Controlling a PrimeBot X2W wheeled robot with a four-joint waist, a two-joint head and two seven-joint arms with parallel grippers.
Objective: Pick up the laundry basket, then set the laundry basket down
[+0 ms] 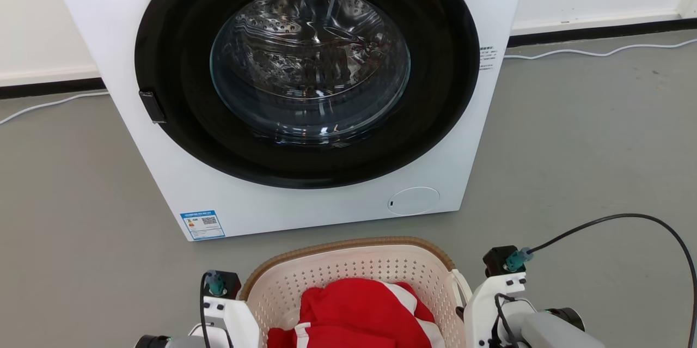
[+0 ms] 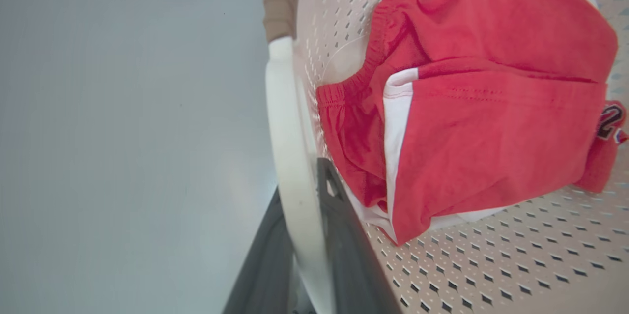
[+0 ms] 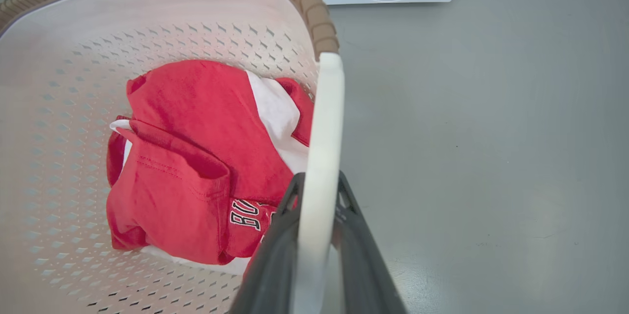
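With the left tool (image 2: 300, 191) and right tool (image 3: 318, 179) each clamped on a white handle (image 3: 322, 107) of the laundry basket (image 1: 348, 243), just in front of the washing machine (image 1: 326, 206), the pick-up seemed in hand, next needing an even, level lift

The grey floor (image 1: 572, 163) is smooth and plain. A white washing machine (image 1: 179, 184) stands on it near the wall. A thin white cable (image 1: 49, 104) lies on the floor left of the machine, a second cable (image 1: 577, 54) right of it. The laundry basket (image 1: 348, 269) is just before the machine; whether it touches the floor cannot be told.
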